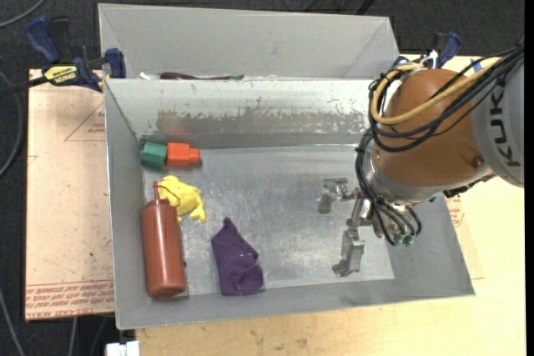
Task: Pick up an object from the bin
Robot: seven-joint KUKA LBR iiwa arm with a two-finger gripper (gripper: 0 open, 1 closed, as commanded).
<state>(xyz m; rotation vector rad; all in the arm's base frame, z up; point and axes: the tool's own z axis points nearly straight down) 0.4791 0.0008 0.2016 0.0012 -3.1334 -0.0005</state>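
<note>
The arm (434,129), with its orange-covered wrist, reaches in from the right and hangs low over the right half of the bin (275,108), its jaws spread apart above bare grey floor with nothing between them. All the loose things lie well apart from it on the left. A crumpled purple piece (235,258) is nearest, then a red-brown bottle (163,250) along the left wall, a yellow lump (185,198) at the bottle's far end, and a green-and-orange block (169,154) in the far left corner.

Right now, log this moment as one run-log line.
jaws open, empty | over bare bin floor, view's right | nearest thing purple cloth
</note>
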